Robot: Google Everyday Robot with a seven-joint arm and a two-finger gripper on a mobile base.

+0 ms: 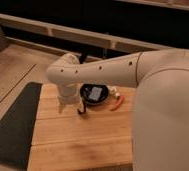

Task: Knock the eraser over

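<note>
- The eraser [81, 108] is a small dark block on the wooden surface [78, 142], just beside the left rim of the round black bowl [94, 95]. It seems to stand on end, long axis roughly vertical (which way its paler face turns I cannot tell).
- The tool [68, 106] hangs well above the surface just left of the eraser. It is partly open. Whether it touches the eraser, I cannot tell.
- The pale arm [108, 67] reaches in from the right, runs leftward above the bowl, then bends at the wrist and points straight down.
- A thin red chili pepper [117, 103] lies right of the bowl, near it.
- A dark mat [13, 125] lies left of the surface.
- Counted: one eraser, one bowl, one chili pepper, one arm.
</note>
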